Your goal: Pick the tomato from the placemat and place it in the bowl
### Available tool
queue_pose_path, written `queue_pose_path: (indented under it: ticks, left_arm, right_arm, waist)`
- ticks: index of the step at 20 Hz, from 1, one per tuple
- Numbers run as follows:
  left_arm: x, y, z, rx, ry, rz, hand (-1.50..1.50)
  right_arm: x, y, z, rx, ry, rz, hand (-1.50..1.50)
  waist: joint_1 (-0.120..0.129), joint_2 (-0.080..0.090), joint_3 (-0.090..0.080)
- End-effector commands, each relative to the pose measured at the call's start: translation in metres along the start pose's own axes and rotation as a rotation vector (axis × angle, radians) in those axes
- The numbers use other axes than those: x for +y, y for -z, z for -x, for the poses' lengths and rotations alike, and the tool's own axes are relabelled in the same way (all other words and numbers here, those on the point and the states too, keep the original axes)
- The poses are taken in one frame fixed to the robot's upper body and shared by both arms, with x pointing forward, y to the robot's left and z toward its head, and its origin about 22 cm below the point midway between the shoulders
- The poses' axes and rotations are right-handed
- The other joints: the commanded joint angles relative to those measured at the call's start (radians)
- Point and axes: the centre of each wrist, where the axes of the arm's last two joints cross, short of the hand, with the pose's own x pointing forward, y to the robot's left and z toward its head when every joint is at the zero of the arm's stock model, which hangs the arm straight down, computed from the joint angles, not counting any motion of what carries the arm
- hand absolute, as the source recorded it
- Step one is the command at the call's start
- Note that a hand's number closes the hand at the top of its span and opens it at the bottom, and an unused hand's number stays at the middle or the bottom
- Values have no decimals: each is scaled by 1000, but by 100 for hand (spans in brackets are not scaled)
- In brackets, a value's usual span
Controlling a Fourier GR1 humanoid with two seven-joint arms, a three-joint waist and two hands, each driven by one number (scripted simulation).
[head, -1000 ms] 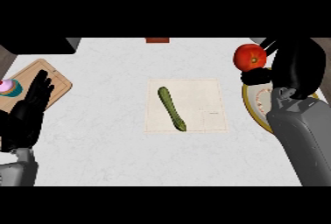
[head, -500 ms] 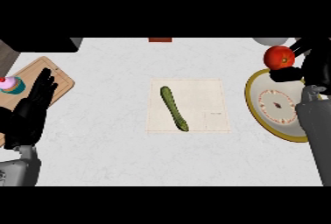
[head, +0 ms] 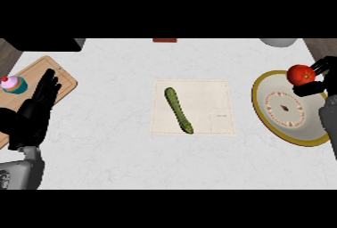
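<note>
1. Desk (head: 118,151): white, marbled, carrying every item below.
2. Bowl (head: 255,100): shallow, gold-rimmed, pale inside with a small dark mark at centre; at the desk's right side, just right of the placemat and apart from it. Goal for the tomato.
3. Placemat (head: 211,98): cream rectangle at mid-desk; no tomato on it.
4. Cutting board (head: 39,71): wooden, set at an angle at the far left, partly under the left hand.
5. Left hand (head: 38,109): open, fingers straight and pointing up the view, resting at the left edge; holding nothing, well apart from the bowl.
6. Right hand (head: 316,87): at the right edge, fingers and thumb curled round the tomato from its right side. By far the nearer hand to the bowl.
7. Cucumber (head: 178,110): long, green, lying on the placemat, long axis running from upper left to lower right. No part in the task.
8. Tomato (head: 301,74): red, round, clear of the placemat and held over the bowl's upper right rim. Contact with the rim: cannot tell. Bowl's centre lying down the view and slightly left of it; judged to need a short carry that way before any release, since a release here risks a landing on the rim.
9. Cupcake (head: 11,83): pink-topped, on the cutting board's left end.
</note>
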Motion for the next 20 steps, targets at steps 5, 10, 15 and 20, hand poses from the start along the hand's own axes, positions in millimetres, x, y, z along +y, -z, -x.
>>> queue_pose_path:
  ticks: [5, 10, 15, 20]
  left_arm:
    - [-2, 0, 0, 8, 8, 22, 0]
    - [-2, -1, 1, 7, 12, -3, 0]
    - [7, -3, 8, 20, 12, -27, 0]
    - [9, -14, -2, 19, -2, -27, 0]
  right_arm:
    - [10, 25, 48, 18, 80, -209, -150]
    - [16, 18, 56, 4, 408, -104, -150]
    - [-13, 24, 61, -38, 805, 82, -150]
    - [-26, 6, 145, -12, 906, 84, -150]
  waist:
    - [1, -1, 1]
    - [-12, -5, 2]
    - [-35, -12, 2]
    - [-29, -13, 0]
